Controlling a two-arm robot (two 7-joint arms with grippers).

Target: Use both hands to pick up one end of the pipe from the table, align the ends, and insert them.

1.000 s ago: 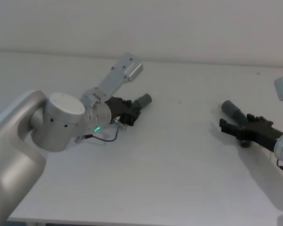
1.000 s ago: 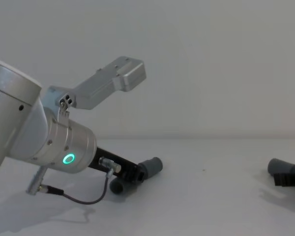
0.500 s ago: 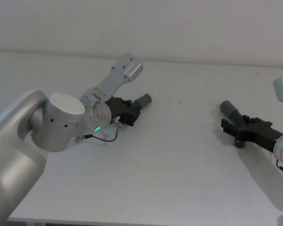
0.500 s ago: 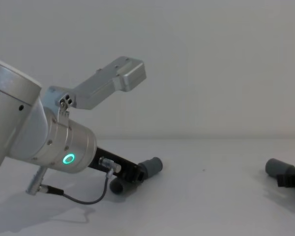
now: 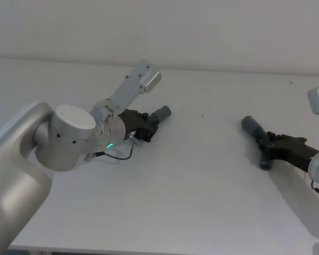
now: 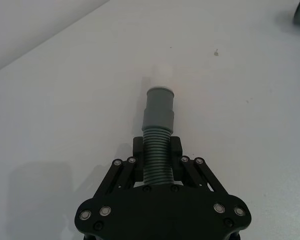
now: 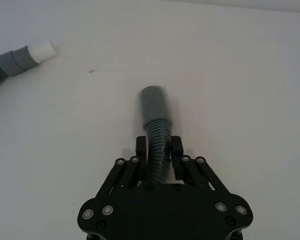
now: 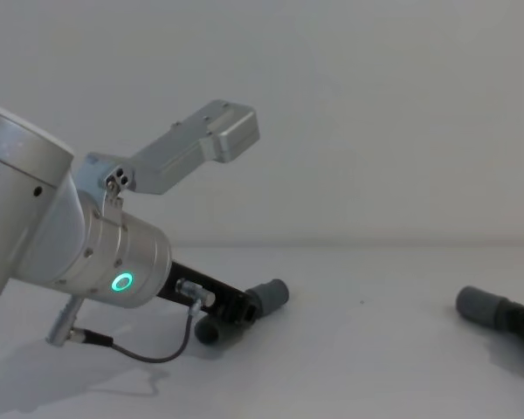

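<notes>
Just clenched right end effector (image 7: 158, 146) on socket pipe (image 7: 154, 107) at mid-right, still apart from tipped pipe (image 6: 159, 112) grasped in left end effector (image 6: 156, 148).

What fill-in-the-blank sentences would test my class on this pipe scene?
1. The left gripper grips the pipe piece with a ____ tip.
2. The right gripper is shut on the other piece at its ____ section.
3. The ring light on the left arm glows ____.
Missing words: white; ribbed; green.
</notes>
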